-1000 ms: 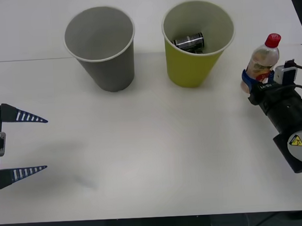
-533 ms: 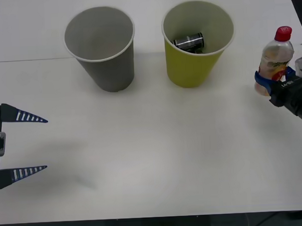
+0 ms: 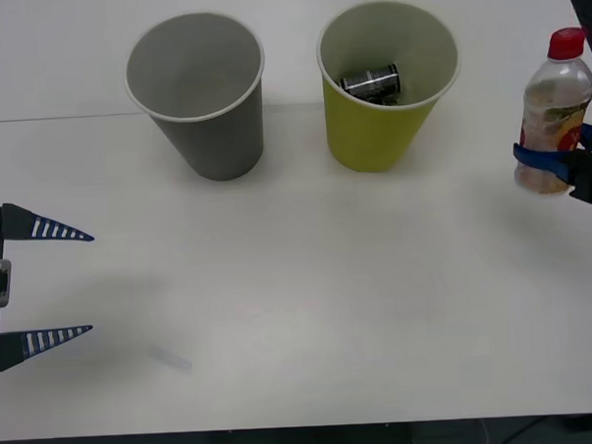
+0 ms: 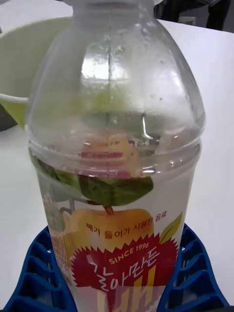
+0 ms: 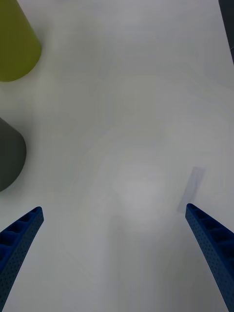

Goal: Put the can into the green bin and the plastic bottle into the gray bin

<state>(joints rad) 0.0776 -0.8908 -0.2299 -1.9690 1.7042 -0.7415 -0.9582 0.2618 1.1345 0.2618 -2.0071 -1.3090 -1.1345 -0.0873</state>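
White desk, matte, fills front view. Thin seam line crosses far left portion. Small faint pale strip lies flat near front left; same strip in left wrist view. Dark edge along front.

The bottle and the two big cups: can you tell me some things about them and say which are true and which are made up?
1. The can lies inside the green bin. True.
2. The plastic bottle is already in the gray bin. False: the right gripper holds it upright at the table's right edge, with the jaws shut around its lower part.
3. The gray bin has a can in it. False: it shows nothing inside.
4. The left gripper has its jaws open and holds nothing. True.
5. The bottle's cap is blue. False: it is red.
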